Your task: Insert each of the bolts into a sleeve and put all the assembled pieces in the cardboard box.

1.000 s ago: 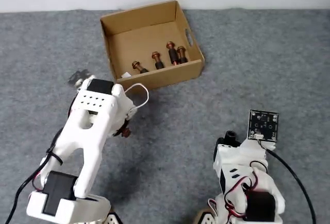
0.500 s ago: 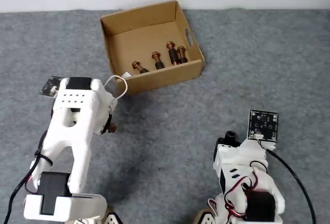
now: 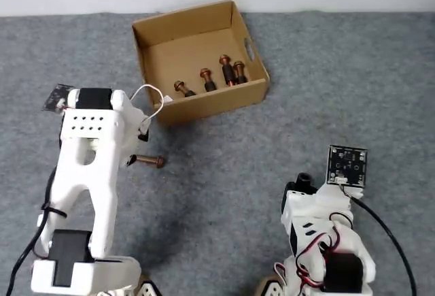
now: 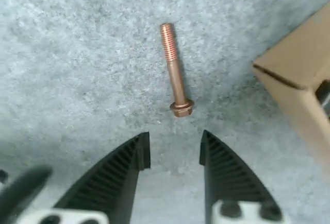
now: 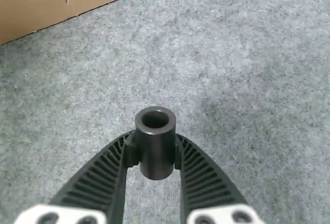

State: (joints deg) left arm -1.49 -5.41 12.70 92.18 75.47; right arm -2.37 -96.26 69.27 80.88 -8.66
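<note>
A copper bolt (image 3: pixel 149 161) lies flat on the grey carpet below the cardboard box (image 3: pixel 257 66). In the left wrist view the bolt (image 4: pixel 175 74) rests just ahead of my left gripper (image 4: pixel 175 142), whose fingers stand open and empty, with the bolt's head nearest them. My right gripper (image 5: pixel 153 142) is shut on a black sleeve (image 5: pixel 154 141), held upright with its bore facing up; from above the sleeve (image 3: pixel 302 180) shows at the tip of the right arm. Several assembled bolt-and-sleeve pieces (image 3: pixel 211 77) lie inside the box near its front wall.
The box corner (image 4: pixel 301 87) sits close beside the left gripper. A small camera board (image 3: pixel 347 165) rides on the right arm. Open carpet lies between the two arms and to the right of the box.
The left arm has swung left and back from the box front. The bolt, earlier held in that arm's gripper, now lies loose on the carpet. The right arm has kept still.
</note>
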